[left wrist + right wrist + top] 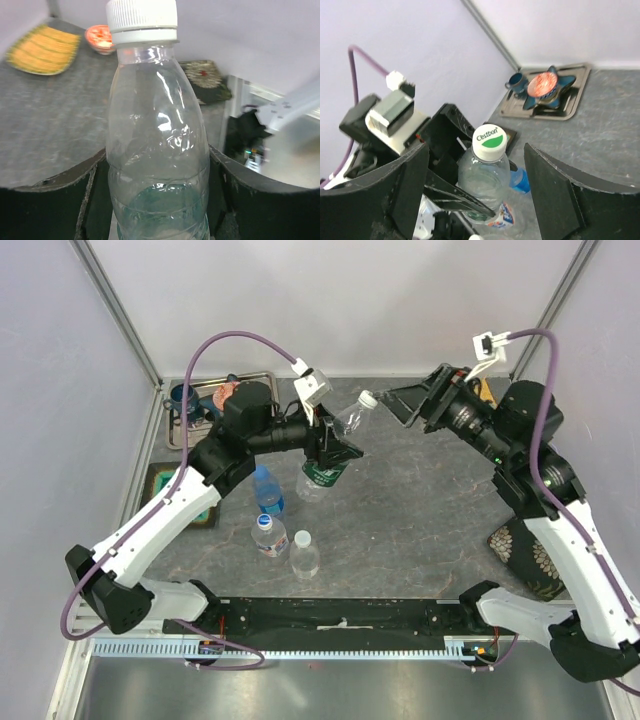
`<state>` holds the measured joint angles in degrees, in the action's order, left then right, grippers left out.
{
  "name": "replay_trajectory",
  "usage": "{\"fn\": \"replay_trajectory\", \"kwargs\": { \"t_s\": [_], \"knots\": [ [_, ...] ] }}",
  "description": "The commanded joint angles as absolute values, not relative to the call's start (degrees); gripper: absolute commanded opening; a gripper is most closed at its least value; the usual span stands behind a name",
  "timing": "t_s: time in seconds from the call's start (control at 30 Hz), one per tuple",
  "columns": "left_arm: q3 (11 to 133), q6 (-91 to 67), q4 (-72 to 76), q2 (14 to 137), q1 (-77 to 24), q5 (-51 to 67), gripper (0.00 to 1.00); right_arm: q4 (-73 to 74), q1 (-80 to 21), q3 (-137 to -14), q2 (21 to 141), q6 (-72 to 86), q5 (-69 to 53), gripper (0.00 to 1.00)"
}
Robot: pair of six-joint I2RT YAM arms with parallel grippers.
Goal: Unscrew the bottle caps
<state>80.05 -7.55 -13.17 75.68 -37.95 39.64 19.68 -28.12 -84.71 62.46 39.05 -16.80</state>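
Ribbed cap [142, 20], clear crinkled bottle [157, 150]

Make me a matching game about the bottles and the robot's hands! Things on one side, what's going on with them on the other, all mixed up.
Things:
1. greenish bottle
2. blue bottle
3. right gripper
4. white cap

States:
A. standing upright on the table
B. open, close to the cap
C. sitting on top of the lifted bottle
D. lifted and tilted, clamped in the left gripper

Pairs: 1-D, 2-A, 3-B, 4-C
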Motion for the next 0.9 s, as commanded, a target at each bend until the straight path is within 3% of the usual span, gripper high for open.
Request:
{"fn": "replay_trajectory", "kwargs": {
  "t_s": [0.0, 0.17, 0.27, 0.5, 0.87],
  "knots": [
    [77.2, 2.2, -9.1, 73.0, -43.1, 17.3, 0.41, 21.0, -28.2, -86.8, 60.6, 39.9, -5.5, 0.83],
    [70.1, 8.6, 2.8, 70.1, -48.2, 3.2, 0.39, 21.2, -28.6, -85.7, 60.4, 37.8, -2.9, 0.81],
    [66.4, 9.8, 7.5, 69.0, -49.2, 0.9, 0.38, 21.4, -29.5, -85.8, 60.6, 35.5, -3.0, 0.80],
    [64.7, 10.3, 10.6, 68.9, -50.0, 1.2, 0.35, 23.9, -35.9, -86.6, 64.1, 32.1, -0.4, 0.79],
    [64.6, 11.5, 10.9, 68.9, -50.8, 1.3, 0.34, 19.0, -37.1, -82.0, 65.0, 33.0, 2.6, 0.77]
  ]
}}
